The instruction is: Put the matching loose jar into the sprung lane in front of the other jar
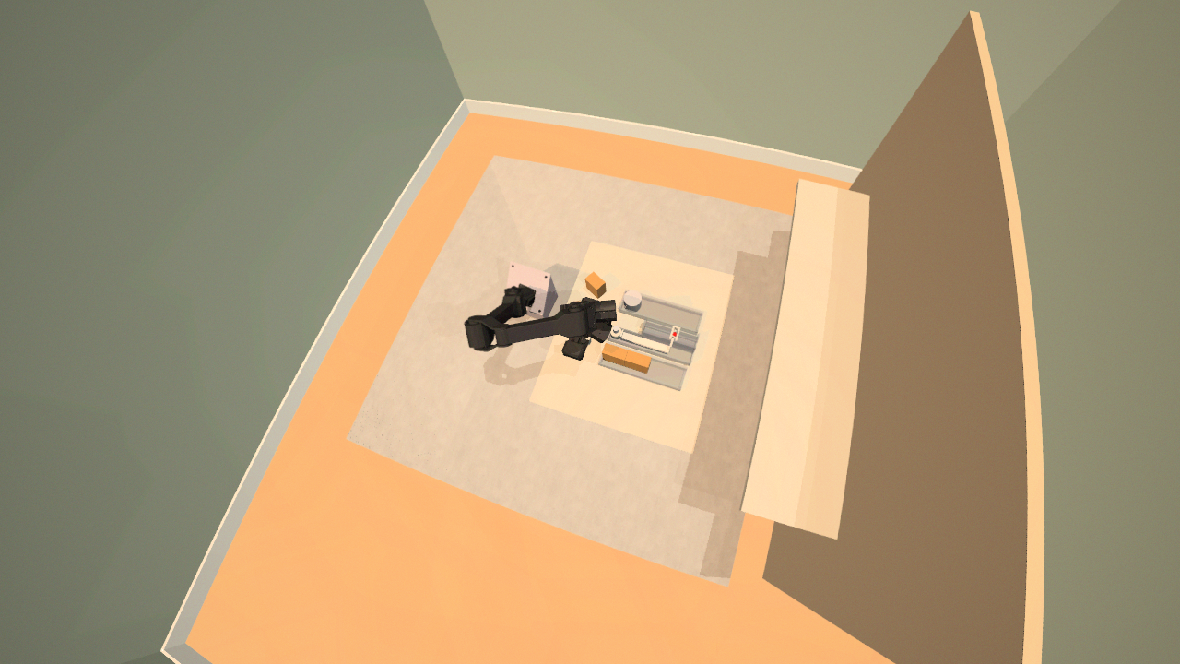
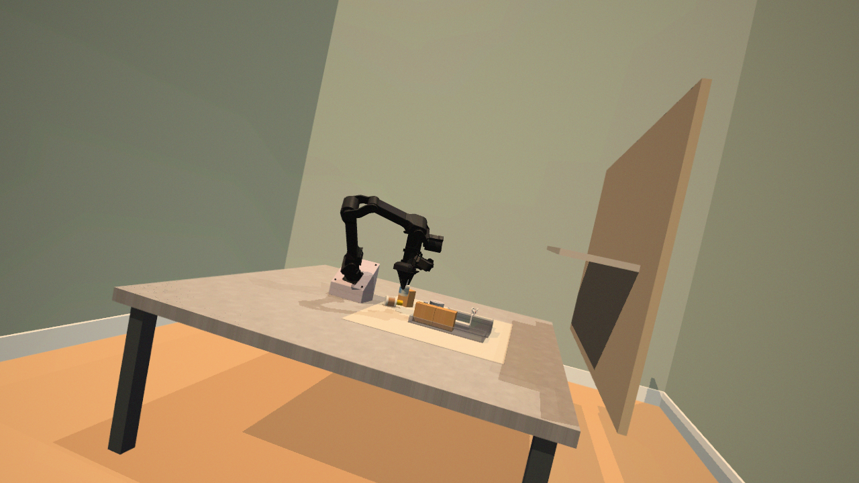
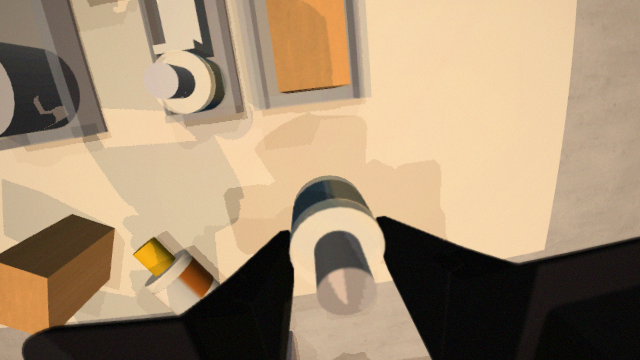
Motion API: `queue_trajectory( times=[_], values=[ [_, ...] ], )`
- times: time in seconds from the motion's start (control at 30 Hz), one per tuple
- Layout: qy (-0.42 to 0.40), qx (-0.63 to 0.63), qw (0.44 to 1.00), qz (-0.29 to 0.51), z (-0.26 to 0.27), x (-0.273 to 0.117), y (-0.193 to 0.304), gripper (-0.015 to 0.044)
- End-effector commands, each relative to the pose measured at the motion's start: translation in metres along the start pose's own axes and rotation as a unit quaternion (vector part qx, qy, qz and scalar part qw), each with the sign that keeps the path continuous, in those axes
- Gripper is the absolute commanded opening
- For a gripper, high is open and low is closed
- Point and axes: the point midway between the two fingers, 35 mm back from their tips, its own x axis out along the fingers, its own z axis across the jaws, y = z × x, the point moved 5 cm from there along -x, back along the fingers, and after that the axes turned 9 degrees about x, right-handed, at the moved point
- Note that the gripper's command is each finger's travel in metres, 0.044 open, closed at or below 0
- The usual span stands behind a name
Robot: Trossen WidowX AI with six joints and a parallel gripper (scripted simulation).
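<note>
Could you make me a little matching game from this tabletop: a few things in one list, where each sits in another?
Things
1. grey-capped jar
2. yellow-capped jar
3. matching jar
4. orange boxes

Places
A. lying on its side on the mat
B. at the front of the middle lane
C. held by the gripper
D. in the lane beside the middle one

Pairs: 1-C, 2-A, 3-B, 4-D
</note>
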Motion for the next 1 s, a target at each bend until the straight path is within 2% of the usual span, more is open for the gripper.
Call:
queue_trajectory(
  times=[0.0,0.47,0.97],
  values=[
    [-0.002,0.003,1.000,0.000,0.020,0.006,-0.007,0.0000],
    [-0.001,0.009,1.000,-0.001,0.079,0.029,-0.020,0.0000],
    [-0.001,0.009,1.000,-0.001,0.079,0.054,-0.021,0.0000]
  ],
)
